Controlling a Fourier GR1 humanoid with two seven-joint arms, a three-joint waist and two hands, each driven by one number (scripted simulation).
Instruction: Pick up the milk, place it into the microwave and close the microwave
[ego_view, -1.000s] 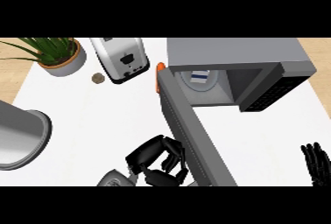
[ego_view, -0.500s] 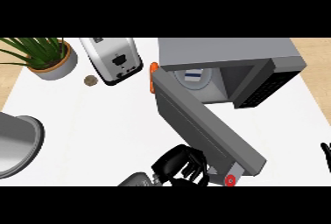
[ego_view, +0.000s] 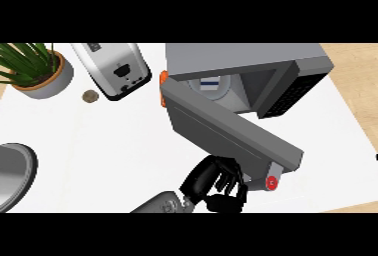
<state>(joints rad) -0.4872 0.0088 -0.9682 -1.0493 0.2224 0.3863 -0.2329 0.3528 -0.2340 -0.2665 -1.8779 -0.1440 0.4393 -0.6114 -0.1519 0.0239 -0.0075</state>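
The grey microwave (ego_view: 251, 60) stands at the back right with its door (ego_view: 229, 132) partly open, slanting toward the front right. Inside the cavity stands the milk (ego_view: 212, 85), a white carton with a blue band, clear of the door's top edge. My left hand (ego_view: 212, 181) is at the door's outer face near its free end, by the red round mark (ego_view: 272, 183); its fingers are curled and touch the door, holding nothing. Of my right hand only a dark sliver (ego_view: 376, 157) shows at the right edge.
A silver toaster (ego_view: 114, 67) stands left of the microwave, with a potted plant (ego_view: 37, 75) at the far left and a small brown disc (ego_view: 89, 96) between them. A metal pot (ego_view: 13, 176) sits at the left edge. The counter ends at the right.
The door's free end has swung from pointing at me toward the front right, narrowing the opening. My left hand followed it to the right. The right hand slid almost out of view.
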